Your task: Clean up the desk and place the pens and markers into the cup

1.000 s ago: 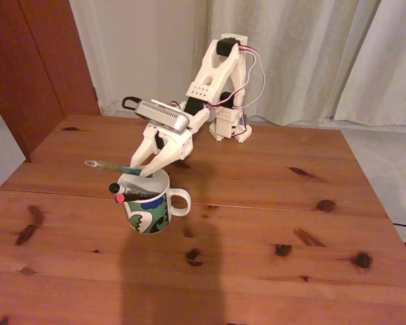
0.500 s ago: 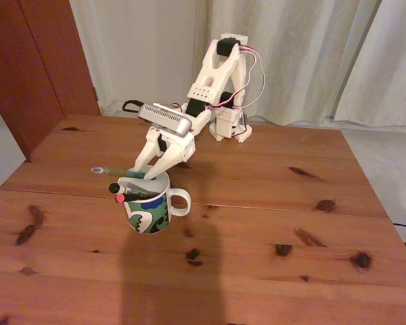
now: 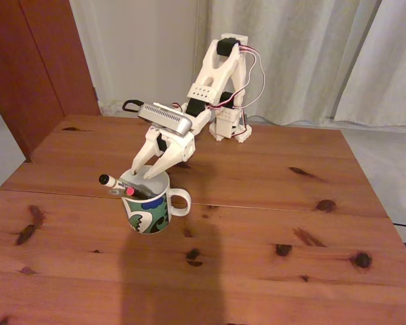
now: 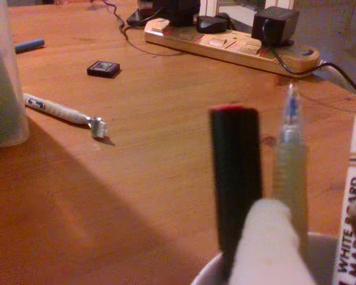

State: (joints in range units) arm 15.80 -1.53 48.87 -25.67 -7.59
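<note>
A little left of the desk's (image 3: 271,223) middle, on the seam line, fixed view: cup (image 3: 149,206) upright, handle to view right; gripper (image 3: 141,174) just above its rim, fingers spread, holding nothing; teal pen was in the jaws 1 s ago, now gone from them, so prob dropped in; black-capped marker (image 3: 111,182) and pink-ended pen (image 3: 130,192) lean out over the left rim; desk otherwise bare, so task looks ~done.
Wrist view: black pen (image 4: 236,178), clear teal pen (image 4: 289,160), whiteboard marker (image 4: 355,202) all stand in cup rim (image 4: 204,276); a fingertip (image 4: 270,249) blurred in front; behind: razor (image 4: 65,111), power strip (image 4: 231,44).
</note>
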